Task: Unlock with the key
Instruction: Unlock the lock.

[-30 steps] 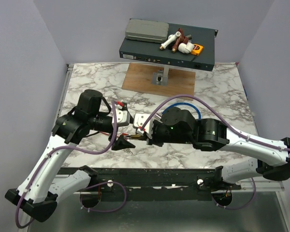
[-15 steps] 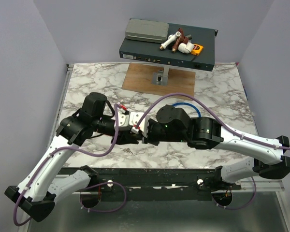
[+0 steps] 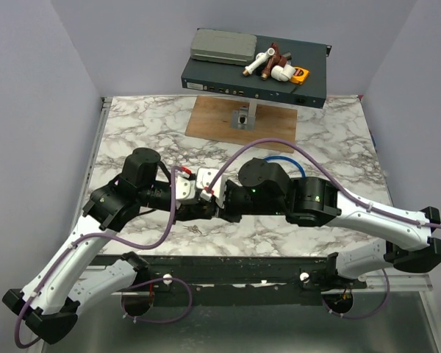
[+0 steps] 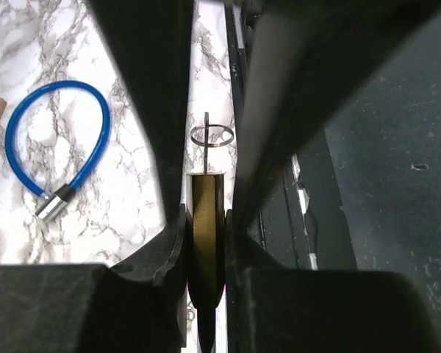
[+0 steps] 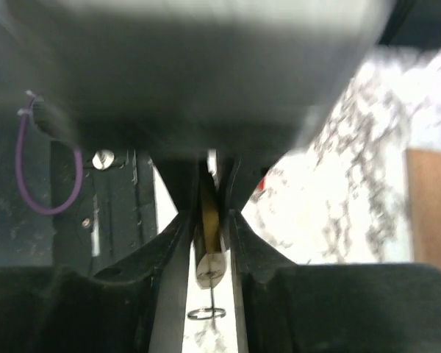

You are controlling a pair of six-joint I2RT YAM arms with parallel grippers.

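Your left gripper (image 4: 206,215), wide open a second ago, has closed and now pinches the brass padlock (image 4: 206,254) at the frame's centre. The right gripper (image 5: 209,224) flanks the same padlock; you cannot tell whether it still presses. The handover looks nearly done, with the blue cable lock (image 4: 53,204) waiting at the left edge.

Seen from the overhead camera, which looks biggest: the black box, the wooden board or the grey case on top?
1. black box
2. wooden board, though the raised box hides part of it and sits nearer the camera, so this is unsure
3. grey case, clearly smallest
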